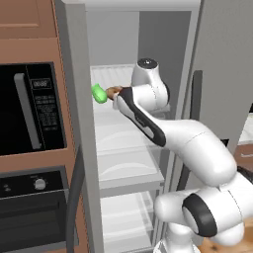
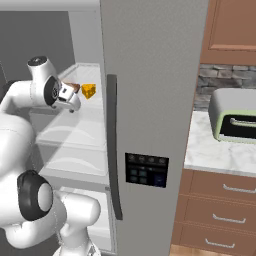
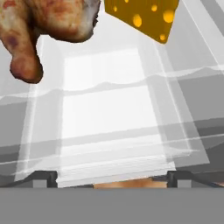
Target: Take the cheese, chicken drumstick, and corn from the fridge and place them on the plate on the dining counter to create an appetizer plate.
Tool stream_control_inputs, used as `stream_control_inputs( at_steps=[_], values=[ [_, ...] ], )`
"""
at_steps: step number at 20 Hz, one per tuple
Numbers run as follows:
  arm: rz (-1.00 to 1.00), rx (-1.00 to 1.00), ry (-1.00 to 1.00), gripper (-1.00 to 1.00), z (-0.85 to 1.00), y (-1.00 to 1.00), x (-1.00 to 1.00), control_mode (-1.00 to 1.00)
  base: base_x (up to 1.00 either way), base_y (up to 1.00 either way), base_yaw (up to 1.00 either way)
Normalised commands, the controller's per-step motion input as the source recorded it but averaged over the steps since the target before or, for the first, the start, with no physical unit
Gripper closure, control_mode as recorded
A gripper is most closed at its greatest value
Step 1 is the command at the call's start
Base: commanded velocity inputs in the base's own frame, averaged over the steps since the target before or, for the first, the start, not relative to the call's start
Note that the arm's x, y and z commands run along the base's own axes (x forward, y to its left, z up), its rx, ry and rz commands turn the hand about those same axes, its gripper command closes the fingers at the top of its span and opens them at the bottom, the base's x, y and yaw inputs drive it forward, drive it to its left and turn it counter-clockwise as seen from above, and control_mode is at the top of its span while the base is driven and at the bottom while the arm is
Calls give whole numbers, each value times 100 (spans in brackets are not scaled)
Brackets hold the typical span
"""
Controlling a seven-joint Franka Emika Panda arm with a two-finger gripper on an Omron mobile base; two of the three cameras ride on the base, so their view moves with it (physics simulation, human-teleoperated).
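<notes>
Above the open fingers (image 3: 46,178), chicken drumstick (image 3: 41,26), untouched.

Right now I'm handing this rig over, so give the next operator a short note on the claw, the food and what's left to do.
Claw: open, holding nothing, reached into the fridge at the upper shelf.
Chicken drumstick: on that shelf, just ahead of the claw.
Cheese: on the same shelf, beside the drumstick.
Corn: same shelf, on the drumstick's other side.
Done: fridge door open, arm in position.
Left: all three foods still need picking and carrying to the plate on the dining counter. The drumstick looks like the nearest first grab.
</notes>
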Motion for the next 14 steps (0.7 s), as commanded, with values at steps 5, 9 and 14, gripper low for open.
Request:
stream_control_inputs(
  at_steps=[5,9,14],
  values=[
    [-6,1,0,-100,0,19,37,-100,0,0,0],
    [0,0,0,-100,0,16,29,-100,0,0,0],
    [0,0,0,-100,0,15,35,-100,0,0,0]
  ],
)
